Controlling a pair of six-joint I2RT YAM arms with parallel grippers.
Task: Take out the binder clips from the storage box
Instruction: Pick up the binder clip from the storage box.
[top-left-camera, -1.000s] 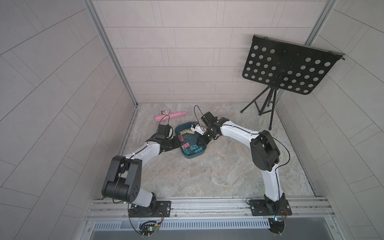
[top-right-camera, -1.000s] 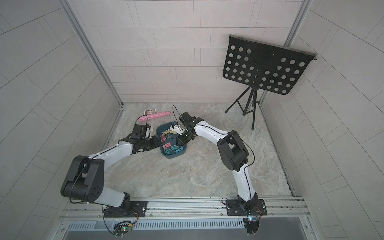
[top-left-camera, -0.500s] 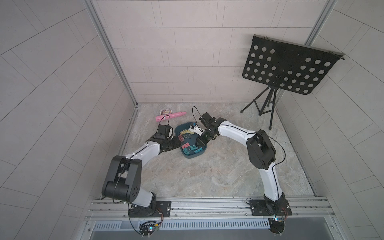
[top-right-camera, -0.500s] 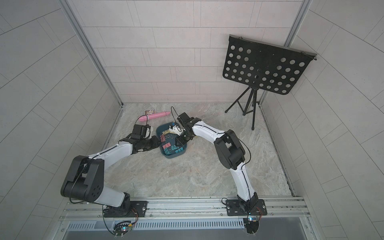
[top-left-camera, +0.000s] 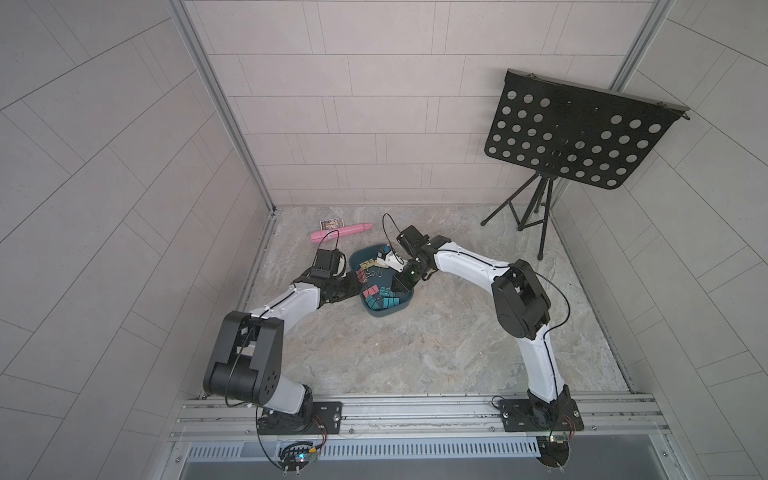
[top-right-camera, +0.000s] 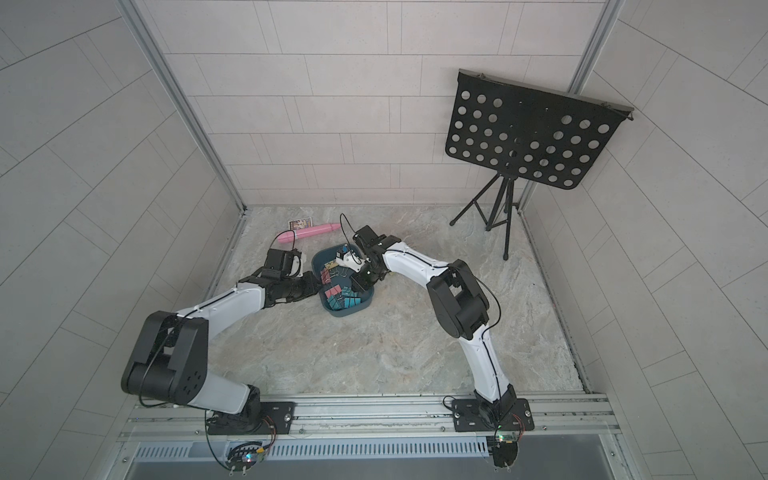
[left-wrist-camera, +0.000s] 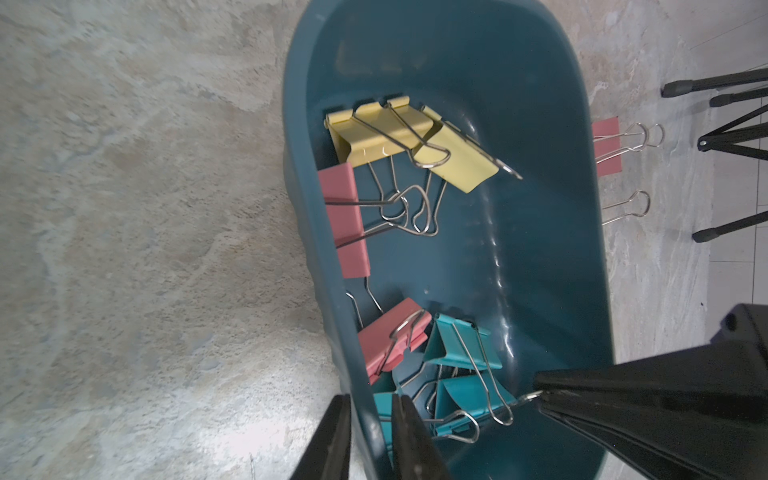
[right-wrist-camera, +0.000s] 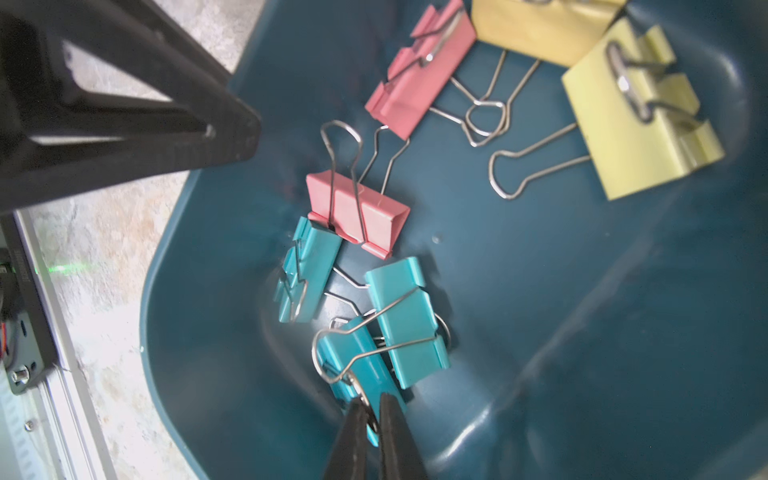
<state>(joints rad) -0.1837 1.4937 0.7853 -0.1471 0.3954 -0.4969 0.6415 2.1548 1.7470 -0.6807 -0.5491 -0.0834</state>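
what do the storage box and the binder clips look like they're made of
The storage box looks like moulded plastic, dark teal and semi-glossy: soft highlights run along its rounded walls. The binder clips seem to have bodies of thin folded sheet metal with a matte pink, yellow or teal coating, judging by the crisp bends. Their handles are bare, shiny silver wire.

Marbled floor carries storage box, pink tube (card beside)

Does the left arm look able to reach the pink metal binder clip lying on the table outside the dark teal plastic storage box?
Probably not: the left gripper is shut on the storage box wall, and the pink binder clip lies beyond the opposite wall.
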